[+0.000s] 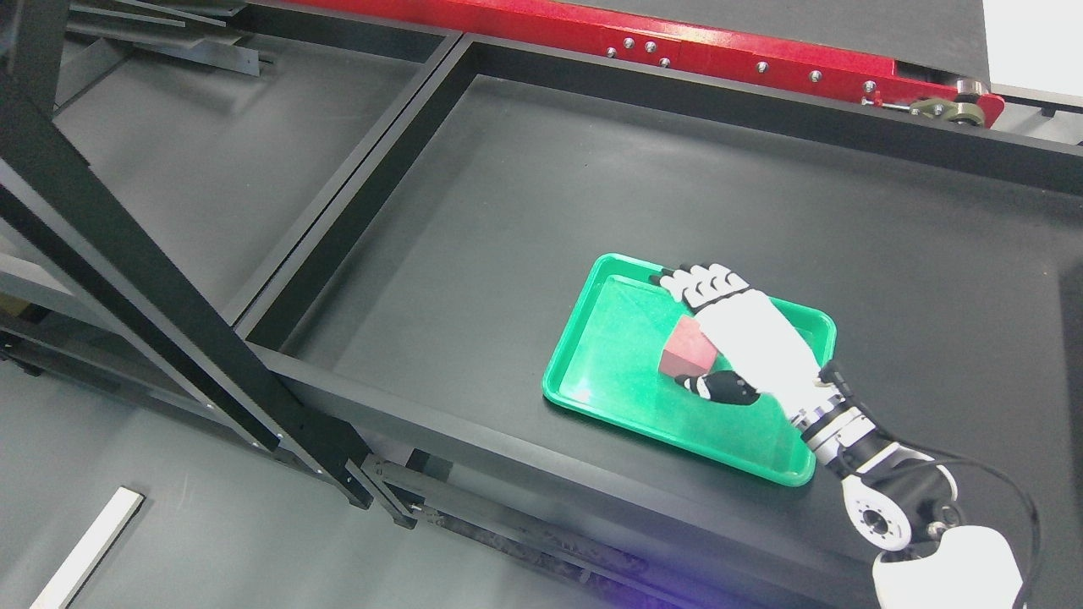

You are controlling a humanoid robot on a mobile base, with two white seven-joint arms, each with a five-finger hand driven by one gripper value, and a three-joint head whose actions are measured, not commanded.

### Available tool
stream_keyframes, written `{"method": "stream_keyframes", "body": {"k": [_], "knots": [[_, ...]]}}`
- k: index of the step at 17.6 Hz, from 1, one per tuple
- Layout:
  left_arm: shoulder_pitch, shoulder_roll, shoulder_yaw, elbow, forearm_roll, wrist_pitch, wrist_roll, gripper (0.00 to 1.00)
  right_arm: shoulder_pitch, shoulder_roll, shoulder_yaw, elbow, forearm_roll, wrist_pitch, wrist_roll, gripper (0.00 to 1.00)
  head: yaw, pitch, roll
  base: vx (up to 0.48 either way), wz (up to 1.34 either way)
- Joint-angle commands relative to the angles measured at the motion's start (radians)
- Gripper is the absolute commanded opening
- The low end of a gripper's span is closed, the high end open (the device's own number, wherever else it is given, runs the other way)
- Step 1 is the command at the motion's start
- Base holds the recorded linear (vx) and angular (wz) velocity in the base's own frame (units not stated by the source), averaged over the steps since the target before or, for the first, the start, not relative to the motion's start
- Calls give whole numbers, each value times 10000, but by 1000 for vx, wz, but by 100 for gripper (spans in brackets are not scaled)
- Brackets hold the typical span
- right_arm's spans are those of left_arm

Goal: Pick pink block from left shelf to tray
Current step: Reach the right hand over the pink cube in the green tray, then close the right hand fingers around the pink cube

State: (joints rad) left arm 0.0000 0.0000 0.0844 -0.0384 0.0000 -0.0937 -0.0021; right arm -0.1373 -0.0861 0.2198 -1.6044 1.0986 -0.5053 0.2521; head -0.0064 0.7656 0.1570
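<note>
One view only, head view: your right hand (734,338) comes in from lower right and sits over the green tray (609,381), fingers and thumb open around the pink block (687,348). Block lies under the palm, low over the tray floor, contact unclear. Tray holds nothing else. Left hand out of view. Moving the hand away looks next.

One green tray (609,397), one pink block (685,348), one robot hand (744,334), one red rail (677,51).
</note>
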Motion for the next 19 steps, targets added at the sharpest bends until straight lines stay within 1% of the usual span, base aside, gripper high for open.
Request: {"method": "stream_keyframes", "body": {"k": [1, 5, 13, 19], "knots": [[-108, 175, 0, 0, -15, 1, 5, 100, -99, 155, 594, 581, 3985, -163, 424, 100, 0, 0, 0, 97, 1], [-108, 175, 0, 0, -15, 1, 5, 100, -161, 201, 594, 811, 4323, -163, 654, 100, 0, 0, 0, 85, -1], [-123, 175, 0, 0, -15, 1, 5, 100, -222, 262, 456, 888, 4323, -56, 838, 99, 0, 0, 0, 39, 0], [-108, 175, 0, 0, -15, 1, 5, 100, -421, 645, 318, 918, 4308, 98, 808, 98, 0, 0, 0, 2, 0]]}}
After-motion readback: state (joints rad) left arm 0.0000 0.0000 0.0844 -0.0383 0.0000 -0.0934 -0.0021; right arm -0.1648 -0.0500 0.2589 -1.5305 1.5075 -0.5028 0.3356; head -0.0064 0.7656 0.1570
